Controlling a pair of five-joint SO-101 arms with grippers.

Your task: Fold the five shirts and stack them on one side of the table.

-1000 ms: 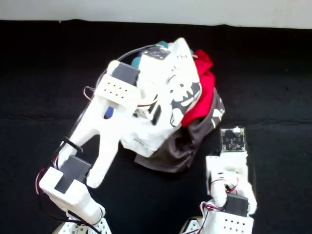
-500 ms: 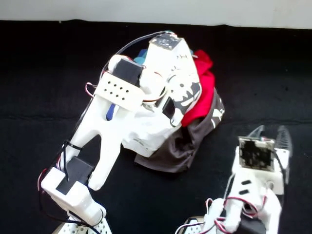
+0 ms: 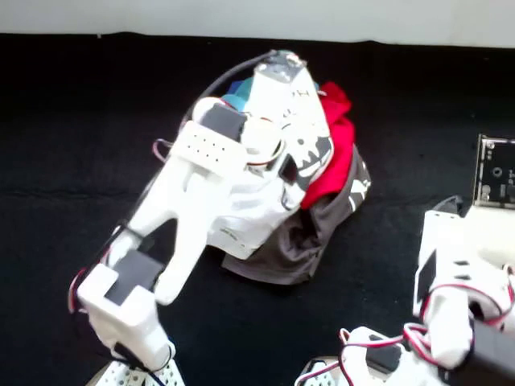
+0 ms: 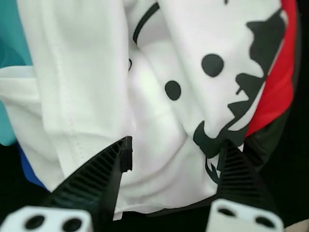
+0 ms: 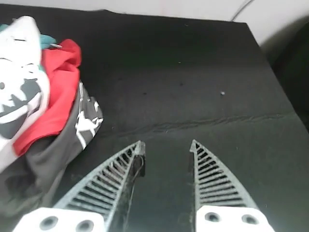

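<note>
Several shirts lie in one heap on the black table (image 3: 72, 161): a white shirt (image 3: 249, 217) with black print on top, a red shirt (image 3: 338, 137) beside it, a dark grey shirt (image 3: 298, 249) beneath, and a teal shirt (image 3: 236, 101) at the far side. My left arm (image 3: 189, 201) stretches over the heap. Its gripper (image 4: 176, 154) is open just above the white shirt (image 4: 159, 121), holding nothing. My right gripper (image 5: 166, 145) is open over bare table to the right of the heap, apart from the red shirt (image 5: 60, 92).
A blue edge (image 4: 29, 174) peeks from under the white fabric. Black cloth covers the table around the heap (image 5: 193, 72), wrinkled near the right. The table's far edge meets a pale wall (image 3: 257, 16). My right arm (image 3: 463, 273) stands at the near right.
My right arm has lifted and swung to the right, away from the heap. My left arm has pushed a little farther over the white shirt.
</note>
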